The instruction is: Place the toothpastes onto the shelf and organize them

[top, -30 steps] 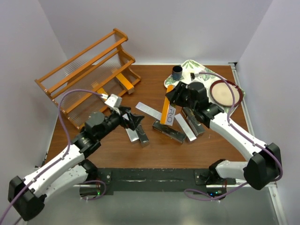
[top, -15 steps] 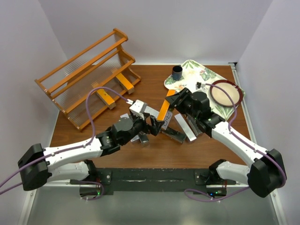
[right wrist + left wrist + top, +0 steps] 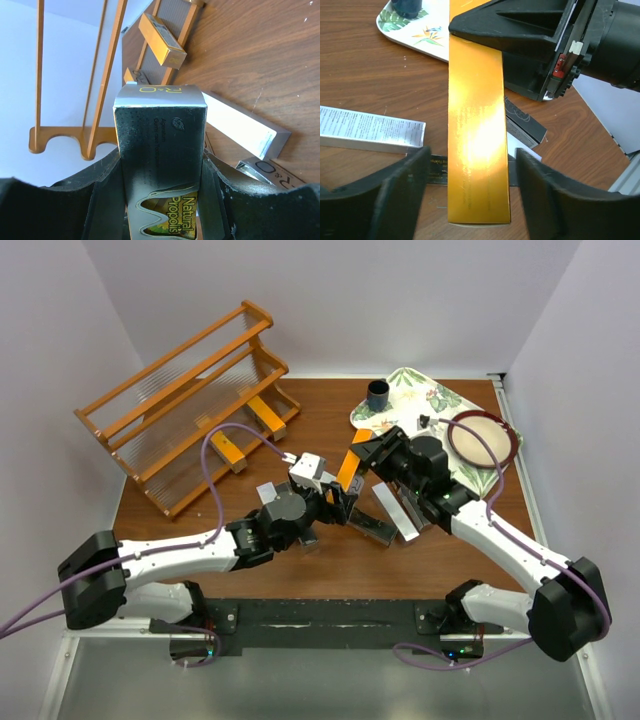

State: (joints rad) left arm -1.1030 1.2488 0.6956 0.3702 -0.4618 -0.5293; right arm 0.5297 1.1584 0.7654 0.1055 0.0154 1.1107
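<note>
Aloft over the table (image 3: 310,420), an orange-gold toothpaste carton (image 3: 348,472) is pinched by the right gripper (image 3: 360,454); its free end is flanked, untouched, by the spread left gripper (image 3: 477,200), the shelf (image 3: 268,368) well apart.

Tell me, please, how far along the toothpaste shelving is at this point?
Early. Done: two orange cartons lie on the lowest tier of the shelf. In hand: the right gripper clamps a third orange carton, and the open left gripper straddles its free end, probably a handover. Left: several silver and black cartons on the table.
</note>
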